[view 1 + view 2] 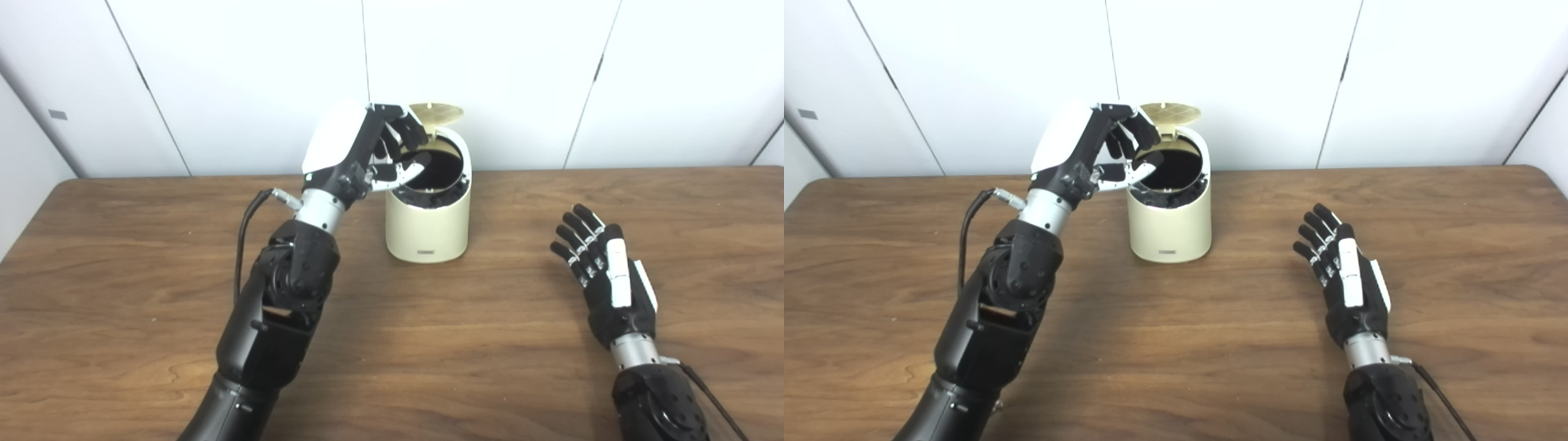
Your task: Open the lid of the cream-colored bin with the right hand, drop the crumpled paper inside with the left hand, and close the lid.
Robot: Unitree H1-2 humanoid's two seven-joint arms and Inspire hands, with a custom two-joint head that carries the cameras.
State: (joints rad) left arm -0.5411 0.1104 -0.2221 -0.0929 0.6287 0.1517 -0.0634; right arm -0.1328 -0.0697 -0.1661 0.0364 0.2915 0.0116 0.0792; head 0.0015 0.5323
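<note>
Left hand over the open cream-colored bin; right hand on edge over the desk.

Left eye view: the bin [429, 229] stands mid-desk [122, 257], its lid [436, 113] tipped up at the back. The left hand [373, 153] hangs at the mouth's left rim, fingers [409, 130] spread and curled, nothing seen in them. No crumpled paper shows; the interior is dark.
Right eye view: a gap between fingertips and lid shows more plainly, the thumb reaching over the dark opening. The right hand [1344, 275] lies well apart to the bin's right, fingers apart, holding nothing.
</note>
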